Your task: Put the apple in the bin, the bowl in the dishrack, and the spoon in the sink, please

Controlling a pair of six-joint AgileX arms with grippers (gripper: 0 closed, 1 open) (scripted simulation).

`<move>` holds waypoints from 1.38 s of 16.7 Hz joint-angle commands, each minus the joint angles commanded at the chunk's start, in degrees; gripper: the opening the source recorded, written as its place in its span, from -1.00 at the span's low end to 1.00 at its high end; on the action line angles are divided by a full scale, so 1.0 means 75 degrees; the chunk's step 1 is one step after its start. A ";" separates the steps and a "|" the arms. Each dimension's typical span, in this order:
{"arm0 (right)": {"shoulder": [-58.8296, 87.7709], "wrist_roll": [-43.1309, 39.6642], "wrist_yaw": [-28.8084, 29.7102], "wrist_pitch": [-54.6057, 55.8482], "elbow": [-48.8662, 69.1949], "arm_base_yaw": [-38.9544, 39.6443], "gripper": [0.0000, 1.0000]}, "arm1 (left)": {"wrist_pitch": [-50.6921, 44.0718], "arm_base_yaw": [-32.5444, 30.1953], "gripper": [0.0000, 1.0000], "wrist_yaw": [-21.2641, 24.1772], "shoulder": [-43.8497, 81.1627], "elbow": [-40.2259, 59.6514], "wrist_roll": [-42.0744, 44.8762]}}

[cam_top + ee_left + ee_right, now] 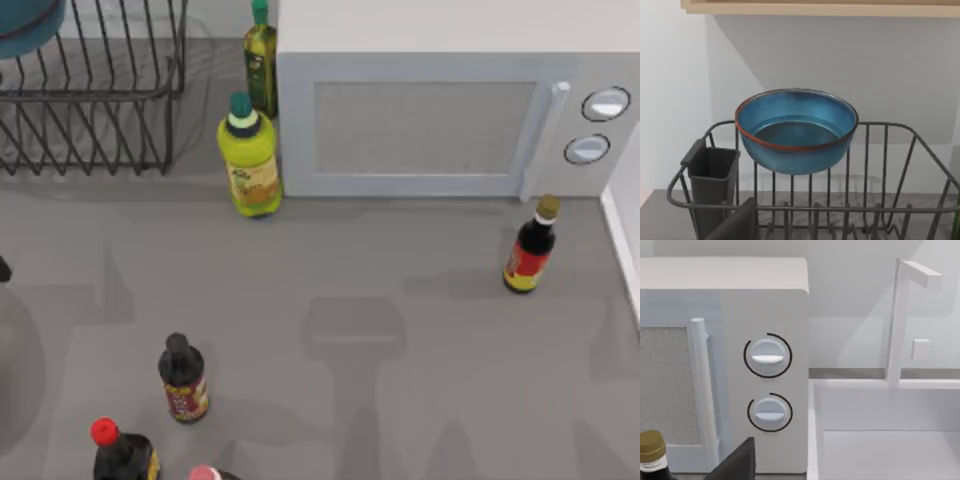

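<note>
bowl (796, 131) above the dishrack (95, 95) at table's far left, microwave (430, 120) to its right

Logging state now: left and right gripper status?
Left gripper: cannot be told; faces the bowl over the dishrack.
Right gripper: cannot be told; faces the microwave.

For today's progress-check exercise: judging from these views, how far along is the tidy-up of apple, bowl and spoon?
Looks done: the bowl.
The bowl sits upright over the dishrack, above its bars in the left wrist view; at the rack's corner in the top view.
Left: apple and spoon. The sink basin visible holds no spoon.
</note>
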 joint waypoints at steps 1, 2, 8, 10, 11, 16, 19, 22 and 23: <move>0.0000 0.0000 0.0000 0.0000 0.0000 0.0000 1.00 | -0.0290 -0.0020 1.00 -0.0041 -0.0606 -0.0323 -0.0011; 0.0000 0.0000 0.0000 0.0000 0.0000 0.0000 1.00 | -0.0565 -0.0039 1.00 -0.0078 -0.1150 -0.0629 -0.0011; 0.0000 0.0000 0.0000 0.0000 0.0000 0.0000 1.00 | -0.1544 -0.0101 1.00 -0.0204 -0.2796 -0.1712 0.0071; 0.0000 0.0000 0.0000 0.0000 0.0000 0.0000 1.00 | -0.1544 -0.0101 1.00 -0.0204 -0.2796 -0.1712 0.0071; 0.0000 0.0000 0.0000 0.0000 0.0000 0.0000 1.00 | -0.1544 -0.0101 1.00 -0.0204 -0.2796 -0.1712 0.0071; 0.0508 -0.0230 0.0002 -0.0484 0.0444 -0.0090 1.00 | -0.1544 -0.0101 1.00 -0.0204 -0.2796 -0.1712 0.0071; 0.1746 -0.0709 -0.0004 -0.1565 0.1332 -0.0268 1.00 | -0.1544 -0.0101 1.00 -0.0204 -0.2796 -0.1712 0.0071; 0.3660 -0.1330 -0.0015 -0.3019 0.2456 -0.0499 1.00 | -0.1544 -0.0101 1.00 -0.0204 -0.2796 -0.1712 0.0071; 0.4386 -0.1552 -0.0018 -0.3543 0.2854 -0.0583 1.00 | -0.1544 -0.0101 1.00 -0.0204 -0.2796 -0.1712 0.0071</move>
